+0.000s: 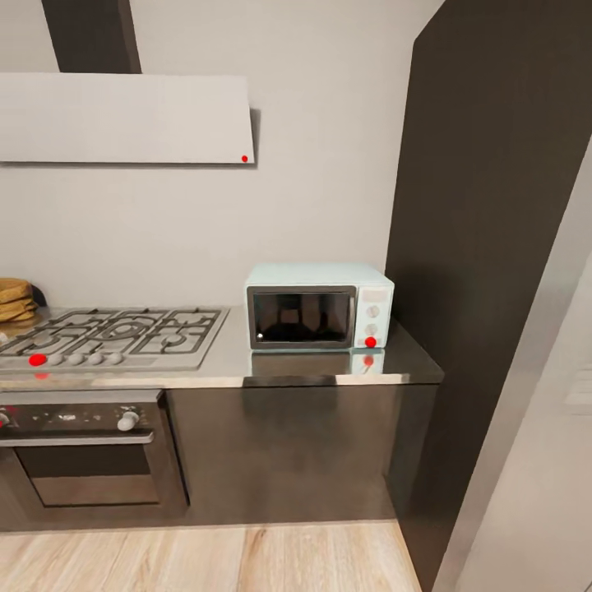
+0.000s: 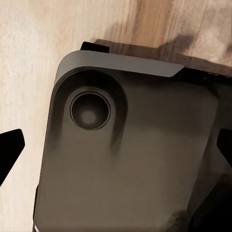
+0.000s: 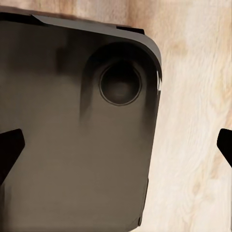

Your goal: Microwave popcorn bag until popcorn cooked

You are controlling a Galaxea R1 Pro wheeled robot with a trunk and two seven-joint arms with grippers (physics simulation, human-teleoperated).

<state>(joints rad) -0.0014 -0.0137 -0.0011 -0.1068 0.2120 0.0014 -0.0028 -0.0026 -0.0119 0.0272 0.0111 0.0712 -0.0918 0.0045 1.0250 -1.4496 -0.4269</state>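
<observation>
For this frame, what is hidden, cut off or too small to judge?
- Head view: brown stack on the countertop is cut by the picture's left edge, so I cannot identify it.
- Head view: microwave interior is hidden behind the dark reflective door.
- Head view: oven is cut at the left edge.
- Left wrist view: left claw shows fingertips at the picture's sides, wide apart over a dark body.
- Right wrist view: right claw likewise.

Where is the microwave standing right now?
In the head view, the microwave stands at the countertop's right end, right of the gas hob, beside the tall dark cabinet.
</observation>
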